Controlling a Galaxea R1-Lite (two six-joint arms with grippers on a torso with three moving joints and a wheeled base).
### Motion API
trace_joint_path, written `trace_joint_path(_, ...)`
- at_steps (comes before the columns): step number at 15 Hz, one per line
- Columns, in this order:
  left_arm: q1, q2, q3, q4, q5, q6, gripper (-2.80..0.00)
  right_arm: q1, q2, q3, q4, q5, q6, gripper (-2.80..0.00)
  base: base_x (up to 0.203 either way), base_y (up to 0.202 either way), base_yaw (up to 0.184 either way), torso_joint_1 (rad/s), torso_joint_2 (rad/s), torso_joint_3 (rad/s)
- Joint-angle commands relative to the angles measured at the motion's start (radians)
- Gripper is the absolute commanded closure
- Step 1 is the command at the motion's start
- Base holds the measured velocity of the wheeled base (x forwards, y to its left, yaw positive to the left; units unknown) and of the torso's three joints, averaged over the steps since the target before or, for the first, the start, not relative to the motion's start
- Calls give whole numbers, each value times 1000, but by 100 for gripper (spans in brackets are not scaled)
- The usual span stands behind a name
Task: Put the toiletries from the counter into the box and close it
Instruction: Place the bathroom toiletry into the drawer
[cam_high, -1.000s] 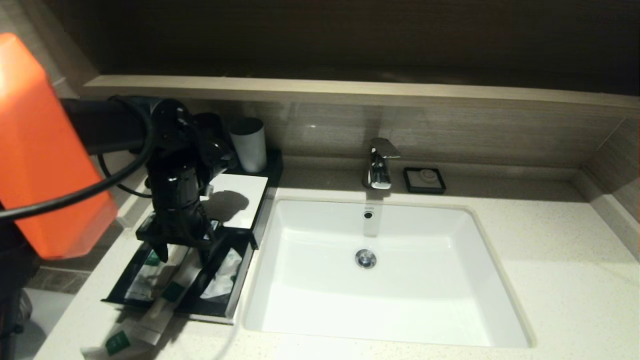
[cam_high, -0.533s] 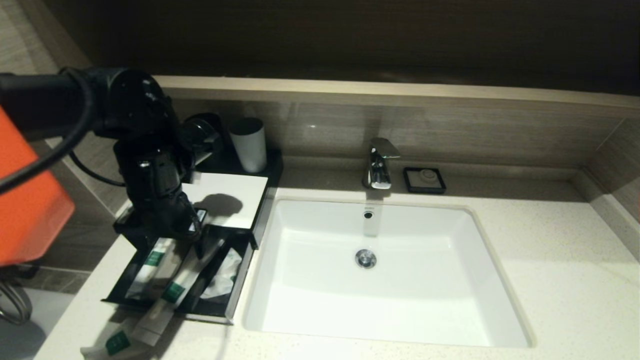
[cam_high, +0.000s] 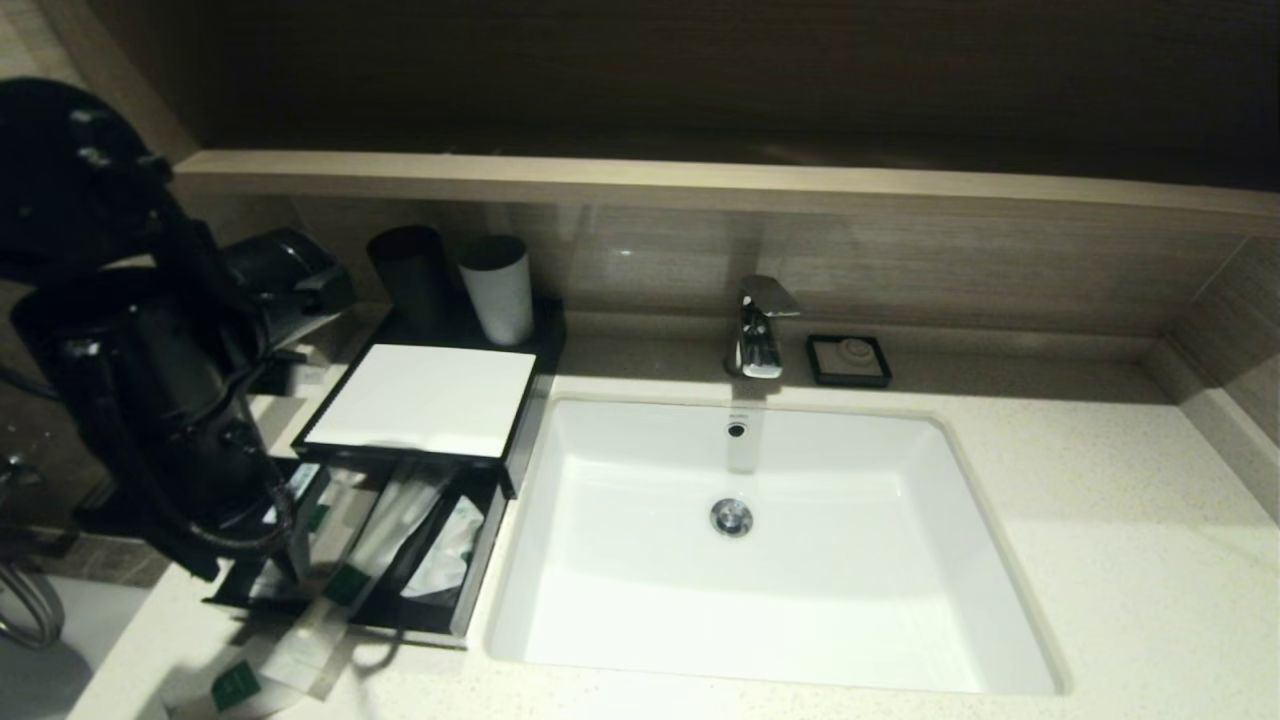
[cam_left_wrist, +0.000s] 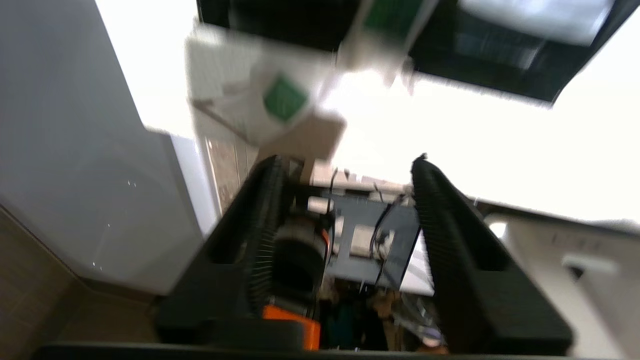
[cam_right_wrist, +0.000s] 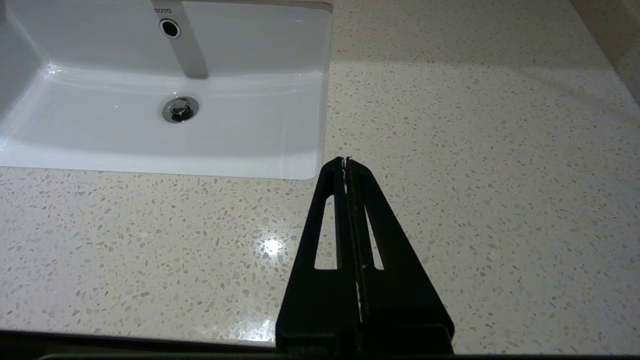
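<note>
At the near left edge of the bench (cam_high: 1100, 560), a small white packet with a green square label (cam_high: 236, 684) lies flat, just in front of the open drawer (cam_high: 420, 625), not yet stowed. One long clear sachet (cam_high: 325, 625) lies partly over the drawer's front lip, its near end on the bench and the rest slanting back inside; it would likely block the drawer from shutting. A second sachet (cam_high: 395, 525) lies lengthwise in the drawer, beside crumpled white wrapping.

The left end effector (cam_left_wrist: 345, 165) hangs above the near left bench corner, beside the drawer; its fingers (cam_left_wrist: 265, 200) are spread with nothing between them, and the labelled packet (cam_left_wrist: 282, 97) lies just ahead of them. That suits a reach for the packet as the next pick.

The right end effector (cam_right_wrist: 346, 161) rests parked over bare bench to the right of the basin (cam_high: 640, 650), its fingers pressed together.

Further back, the box (cam_high: 425, 400) shows its flat white top, the drawer pulled out toward the near side so things drop in from above. Behind it stand a black cup (cam_high: 410, 275) and a white cup (cam_high: 497, 290); the tap (cam_high: 760, 325) and soap dish (cam_high: 849, 360) sit beyond the basin.
</note>
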Motion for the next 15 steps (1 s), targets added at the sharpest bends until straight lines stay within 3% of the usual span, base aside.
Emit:
trace_joint_path(1,-1,-147,187,-34,-32,0,0,0,0,0,0,0,0,0,0,0,0,0,0,0)
trace_joint_path(5,-2,-291,493,-191,-63,5,0,0,0,0,0,0,0,0,0,0,0,0,0,0)
trace_joint_path(8,-2,-342,651,-312,-77,21,0,0,0,0,0,0,0,0,0,0,0,0,0,0)
trace_joint_path(15,-2,-296,817,-641,-82,40,0,0,0,0,0,0,0,0,0,0,0,0,0,0)
